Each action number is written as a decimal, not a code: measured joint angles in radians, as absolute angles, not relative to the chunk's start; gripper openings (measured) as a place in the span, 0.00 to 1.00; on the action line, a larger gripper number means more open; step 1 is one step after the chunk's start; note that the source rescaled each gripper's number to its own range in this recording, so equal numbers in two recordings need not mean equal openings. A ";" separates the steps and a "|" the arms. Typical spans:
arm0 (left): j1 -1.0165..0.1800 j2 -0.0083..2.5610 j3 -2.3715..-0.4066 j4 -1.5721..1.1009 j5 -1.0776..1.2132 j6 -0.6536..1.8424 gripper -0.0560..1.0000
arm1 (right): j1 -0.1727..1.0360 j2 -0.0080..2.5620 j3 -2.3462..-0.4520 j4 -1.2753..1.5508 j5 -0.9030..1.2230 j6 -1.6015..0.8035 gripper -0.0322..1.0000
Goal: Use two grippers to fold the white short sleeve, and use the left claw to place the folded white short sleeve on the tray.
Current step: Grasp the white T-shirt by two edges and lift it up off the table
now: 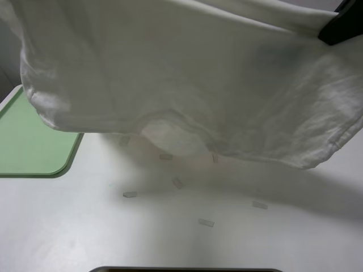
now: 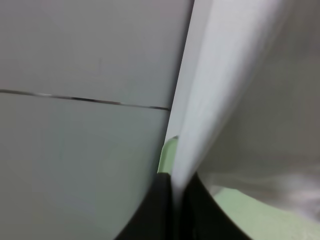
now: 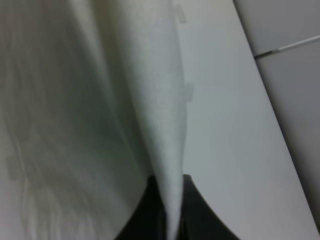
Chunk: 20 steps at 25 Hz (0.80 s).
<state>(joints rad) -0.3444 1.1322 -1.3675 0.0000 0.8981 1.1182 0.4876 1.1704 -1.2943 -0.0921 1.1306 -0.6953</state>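
A pale grey table (image 1: 170, 243) dotted with small tape strips (image 1: 130, 194) fills the high view, and the tray (image 1: 28, 141) lies at its left edge. Of the arms, only a black piece of the right arm (image 1: 342, 25) shows there, in the upper right corner. The left claw (image 2: 175, 187) is clamped on a fold of the white short sleeve (image 1: 187, 73), and cloth rises from between its fingers. The right claw (image 3: 172, 200) pinches another fold the same way. The shirt hangs spread between the two claws, off the table, with its left end over the tray's right side.
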 joint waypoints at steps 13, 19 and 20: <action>-0.349 1.130 -1.418 0.000 0.947 1.117 0.06 | 0.488 1.055 -1.303 -0.135 1.167 -0.684 0.03; -0.350 1.109 -1.443 0.000 0.933 1.117 0.06 | 0.489 1.043 -1.352 -0.138 1.170 -0.672 0.03; -0.350 1.109 -1.471 0.000 0.933 1.117 0.06 | 0.489 1.043 -1.366 -0.140 1.170 -0.669 0.03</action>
